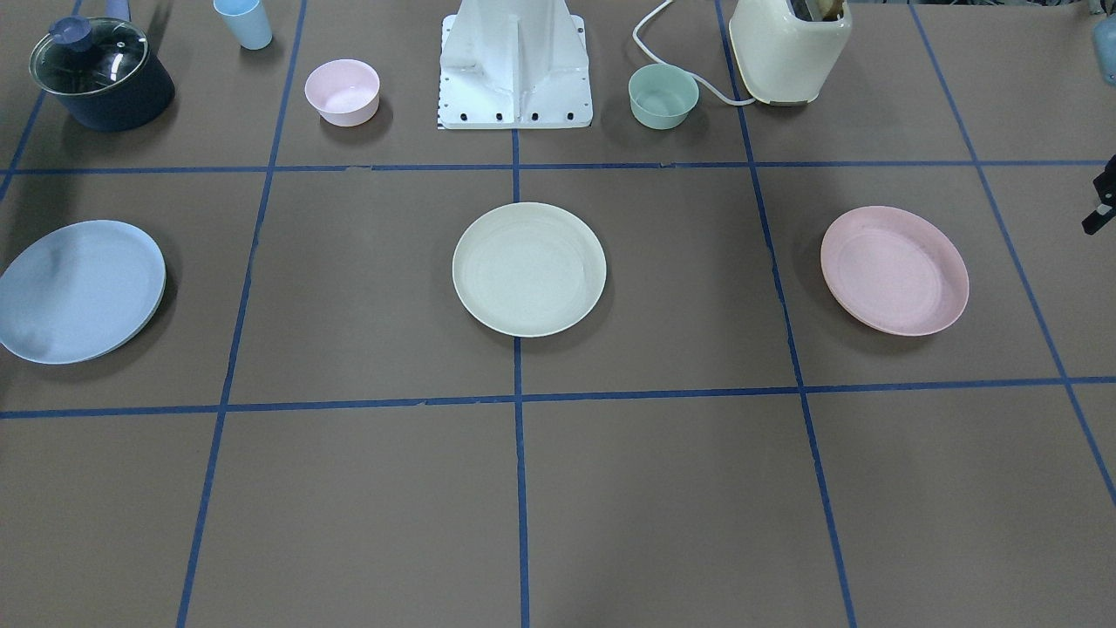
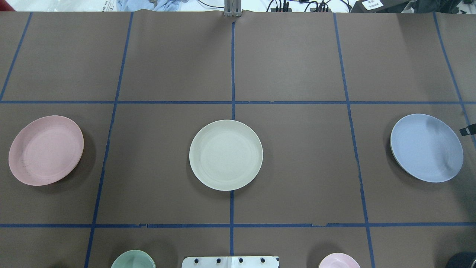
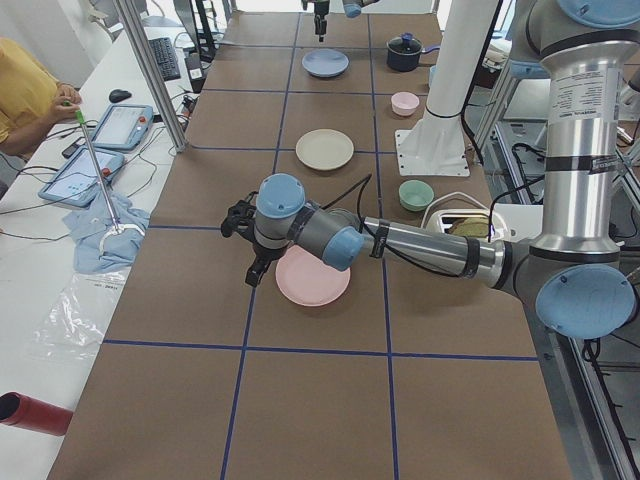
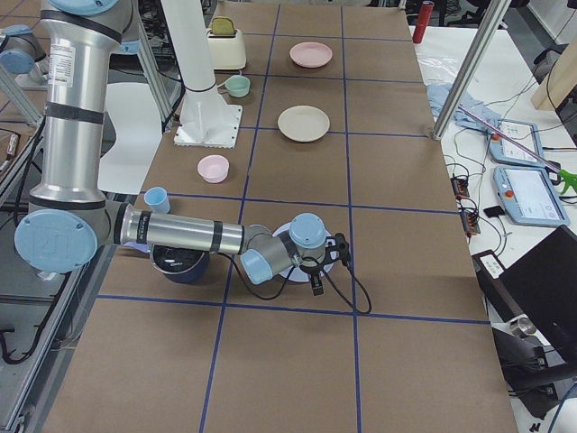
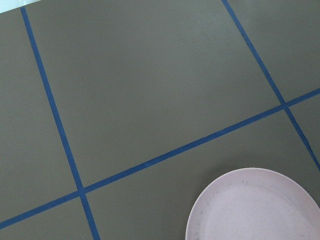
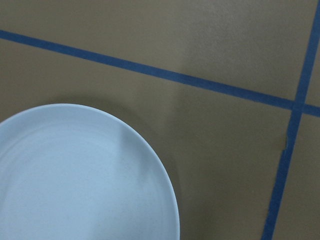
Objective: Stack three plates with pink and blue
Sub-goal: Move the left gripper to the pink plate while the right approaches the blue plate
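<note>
Across a brown paper-covered counter (image 1: 663,506) marked into squares by blue tape lines, three round, shallow, matte plates with faint concentric rings lie flat in a row, well apart and unstacked. A cream-white plate (image 1: 529,269) sits in the middle, in front of the white robot base (image 1: 516,65). A pale pink plate (image 1: 894,270) lies toward the robot's left and a pale blue plate (image 1: 80,290) toward its right. Seen from the left end of the counter, the black left pincer (image 3: 255,274) hangs well above the counter, just outside the pale pink plate's rim, on the side away from the robot. How wide its fingers stand cannot be told. Seen from the right end, the black right pincer (image 4: 326,266) hangs at the pale blue plate's outer edge, and its opening is likewise impossible to judge. Each wrist camera shows part of a smooth plate and bare counter. Along the robot's side stand a small deep pink bowl (image 1: 342,92), a small mint-green bowl (image 1: 663,96), a light-blue cup (image 1: 243,22), a dark pot with a glass lid (image 1: 100,74), and a glossy cream toaster (image 1: 789,48) with a white cord.
</note>
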`<control>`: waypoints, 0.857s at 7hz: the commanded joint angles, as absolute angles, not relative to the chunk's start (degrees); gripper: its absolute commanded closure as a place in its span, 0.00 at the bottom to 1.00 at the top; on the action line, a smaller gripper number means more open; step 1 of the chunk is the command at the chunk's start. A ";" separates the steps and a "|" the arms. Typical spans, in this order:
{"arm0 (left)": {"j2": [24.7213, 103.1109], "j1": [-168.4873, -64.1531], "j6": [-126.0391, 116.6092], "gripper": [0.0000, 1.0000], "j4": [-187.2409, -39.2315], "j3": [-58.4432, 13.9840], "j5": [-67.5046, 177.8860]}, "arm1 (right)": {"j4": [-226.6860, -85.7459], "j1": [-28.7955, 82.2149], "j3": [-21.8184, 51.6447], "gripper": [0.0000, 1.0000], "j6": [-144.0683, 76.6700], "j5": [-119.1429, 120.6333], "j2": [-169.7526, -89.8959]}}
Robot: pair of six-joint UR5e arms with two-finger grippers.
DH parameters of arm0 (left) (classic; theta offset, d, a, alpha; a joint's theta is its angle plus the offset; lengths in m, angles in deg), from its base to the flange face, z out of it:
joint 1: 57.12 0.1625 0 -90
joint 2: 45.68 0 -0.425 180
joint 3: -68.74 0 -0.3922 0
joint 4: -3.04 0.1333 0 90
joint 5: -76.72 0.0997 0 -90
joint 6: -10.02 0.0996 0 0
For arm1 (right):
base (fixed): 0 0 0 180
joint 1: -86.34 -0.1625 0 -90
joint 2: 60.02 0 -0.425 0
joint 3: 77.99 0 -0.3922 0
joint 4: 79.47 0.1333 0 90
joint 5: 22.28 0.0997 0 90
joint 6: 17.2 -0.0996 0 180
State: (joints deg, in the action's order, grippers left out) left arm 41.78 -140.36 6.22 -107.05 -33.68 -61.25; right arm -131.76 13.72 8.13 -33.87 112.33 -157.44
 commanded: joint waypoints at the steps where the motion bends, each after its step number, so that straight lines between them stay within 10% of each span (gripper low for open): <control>1: 41.86 -140.01 6.32 0.00 -107.08 -32.17 -61.26 | -131.59 15.75 5.77 0.00 -36.51 111.85 -155.47; 6: 42.04 -123.24 -2.90 0.01 -111.90 -20.75 -61.53 | -131.41 16.20 6.20 0.00 -40.22 112.28 -154.94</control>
State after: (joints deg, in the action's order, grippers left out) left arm 42.01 -126.51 -1.67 -110.35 -22.92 -61.52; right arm -131.45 16.18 5.97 -40.03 112.09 -154.99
